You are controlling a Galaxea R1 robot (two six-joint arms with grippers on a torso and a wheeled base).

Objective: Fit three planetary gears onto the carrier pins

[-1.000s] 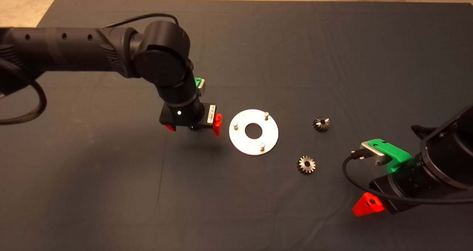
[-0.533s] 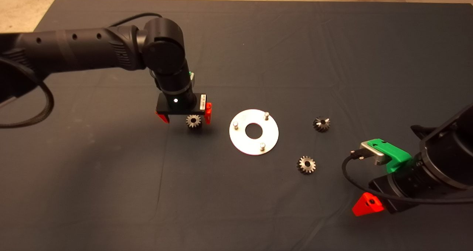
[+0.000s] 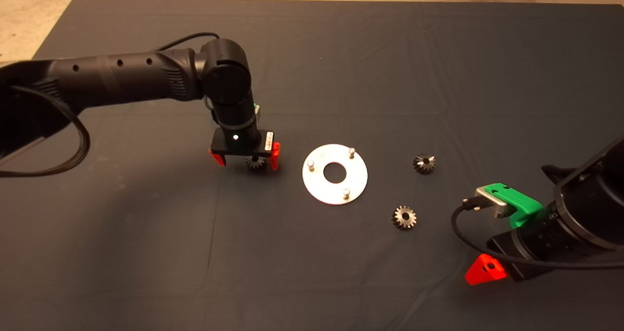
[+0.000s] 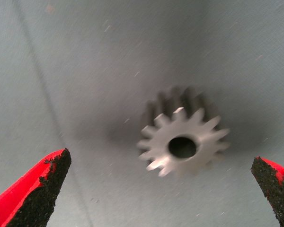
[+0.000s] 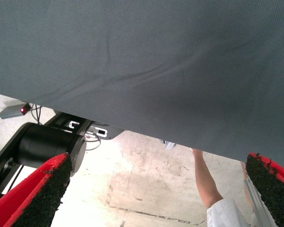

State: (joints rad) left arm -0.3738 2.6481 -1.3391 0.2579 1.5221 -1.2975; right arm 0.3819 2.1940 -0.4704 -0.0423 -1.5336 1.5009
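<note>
A shiny round disc with a large central hole lies mid-mat; three carrier pins stand on it, all bare. One planetary gear lies left of the disc, between the red fingers of my open left gripper, which hangs low over it. In the left wrist view the gear sits flat on the mat between the open pads, untouched. Two more gears lie right of the disc. My right gripper is open, parked at the lower right.
The dark mat covers the table, with floor beyond its far edge. In the right wrist view a person's arm and a black robot base show past the mat's edge.
My left gripper has swung back from beside the disc to straddle the left gear and has come lower over it. The right arm, disc and other gears have not moved.
</note>
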